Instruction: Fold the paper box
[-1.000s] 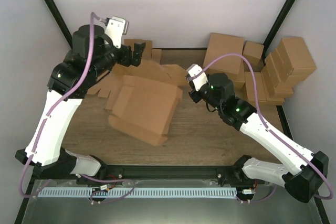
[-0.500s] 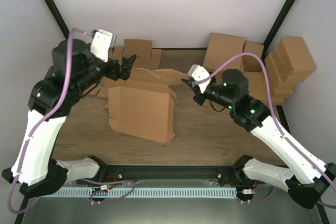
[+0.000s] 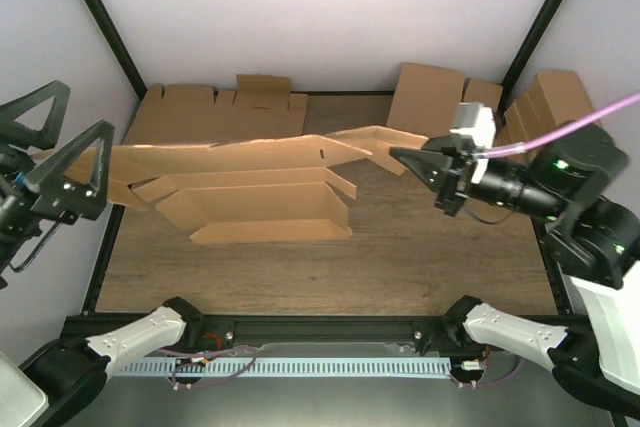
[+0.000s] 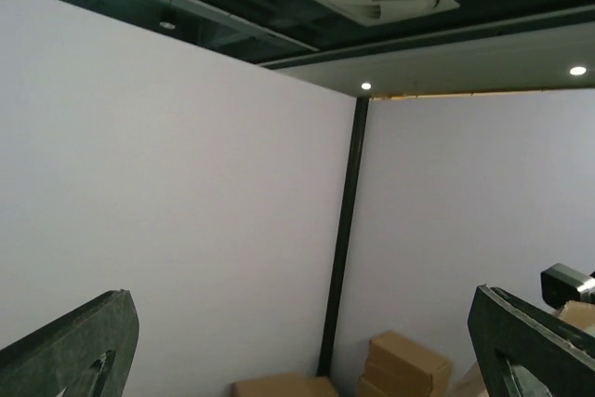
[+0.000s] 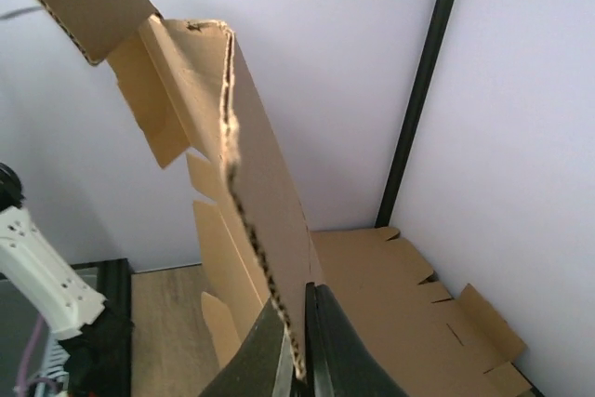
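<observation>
We have hoisted the paper box (image 3: 262, 199) aloft, right gripper (image 3: 415, 160) clamped on its flap, left gripper (image 3: 82, 119) swung clear with jaws apart, so most folding remains ahead.

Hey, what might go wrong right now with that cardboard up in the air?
The right pincer grips the paper box by one thin edge only, so it may slip or crease there. The left pincer is open and holds nothing, so the far end could sag or swing.
</observation>
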Controlling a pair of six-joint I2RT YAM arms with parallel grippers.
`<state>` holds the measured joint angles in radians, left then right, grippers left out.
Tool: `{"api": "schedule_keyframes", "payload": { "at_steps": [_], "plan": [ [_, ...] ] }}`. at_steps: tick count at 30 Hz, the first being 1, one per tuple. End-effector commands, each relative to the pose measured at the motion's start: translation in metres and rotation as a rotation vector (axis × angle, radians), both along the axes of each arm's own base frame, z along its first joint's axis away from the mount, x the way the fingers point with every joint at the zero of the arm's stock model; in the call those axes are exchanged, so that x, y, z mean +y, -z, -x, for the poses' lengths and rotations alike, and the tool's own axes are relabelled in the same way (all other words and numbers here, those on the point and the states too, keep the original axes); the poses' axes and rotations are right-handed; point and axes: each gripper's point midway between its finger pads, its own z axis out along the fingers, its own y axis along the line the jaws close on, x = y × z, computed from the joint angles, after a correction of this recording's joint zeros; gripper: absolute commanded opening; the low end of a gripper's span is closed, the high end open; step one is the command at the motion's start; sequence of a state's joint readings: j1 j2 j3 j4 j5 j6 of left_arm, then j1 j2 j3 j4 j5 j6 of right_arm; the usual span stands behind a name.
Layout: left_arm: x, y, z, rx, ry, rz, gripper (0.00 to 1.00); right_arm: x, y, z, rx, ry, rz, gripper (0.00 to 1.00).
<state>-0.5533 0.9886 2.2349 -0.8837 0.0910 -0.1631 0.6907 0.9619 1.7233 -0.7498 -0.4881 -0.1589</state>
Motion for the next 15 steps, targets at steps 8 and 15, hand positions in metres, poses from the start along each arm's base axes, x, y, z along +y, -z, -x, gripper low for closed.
{"api": "schedule_keyframes", "payload": {
  "at_steps": [8,15],
  "plan": [
    [-0.029,0.018,-0.028,0.101,0.076,-0.017,1.00,-0.021,0.038,-0.029,0.261,0.229,0.106,0.01],
    [-0.036,0.082,-0.092,0.301,-0.090,-0.113,1.00,0.014,0.153,-0.120,0.284,0.405,0.286,0.01]
  ]
}}
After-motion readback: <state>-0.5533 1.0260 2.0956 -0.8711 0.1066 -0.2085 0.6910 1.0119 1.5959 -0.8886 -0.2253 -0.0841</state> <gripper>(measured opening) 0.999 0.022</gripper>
